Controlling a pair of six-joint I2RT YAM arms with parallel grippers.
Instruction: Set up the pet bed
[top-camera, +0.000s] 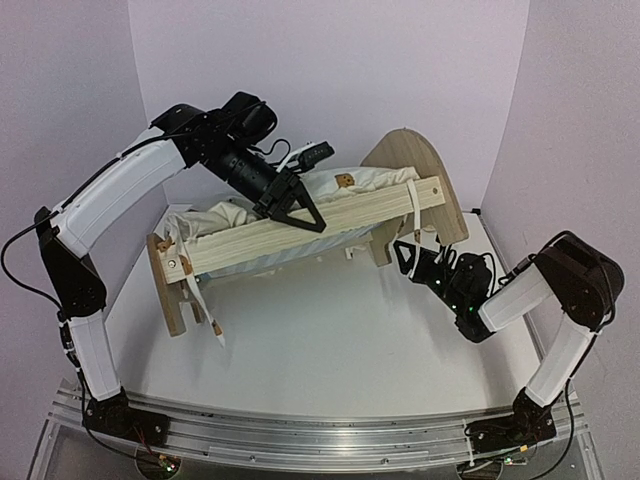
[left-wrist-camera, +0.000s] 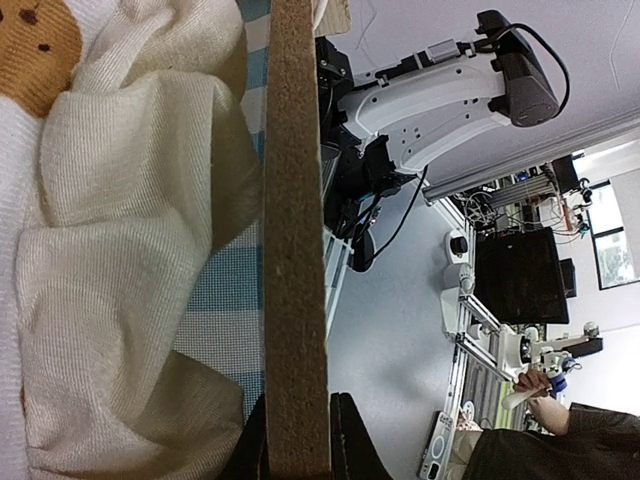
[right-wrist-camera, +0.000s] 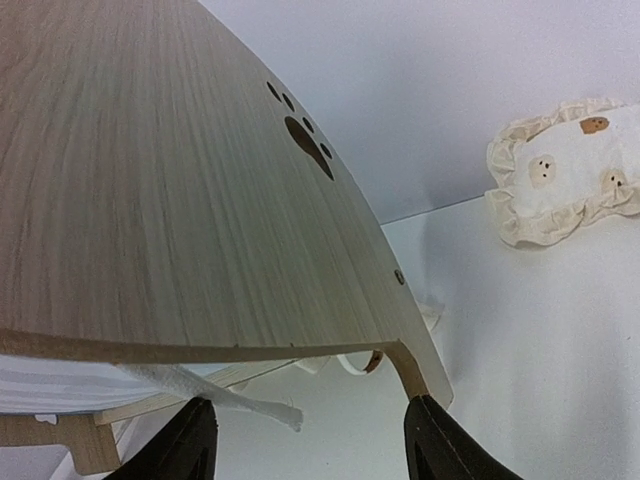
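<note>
The pet bed (top-camera: 250, 243) is held up, tilted, over the back of the worktop (top-camera: 330, 345), its long side rail (left-wrist-camera: 295, 250) facing the arms, its rounded headboard (right-wrist-camera: 180, 180) at the right end near the wall, and the cream cushion (top-camera: 345, 188) crumpled inside against the rail. The left pincer (top-camera: 297, 213) is clamped over the rail's top edge, one finger on either side. The right pincer (right-wrist-camera: 310, 405) hangs spread wide at the headboard's lower edge, the frilled pillow (right-wrist-camera: 565, 170) lies apart by the wall, and a broad band of worktop runs between bed and arm bases
</note>
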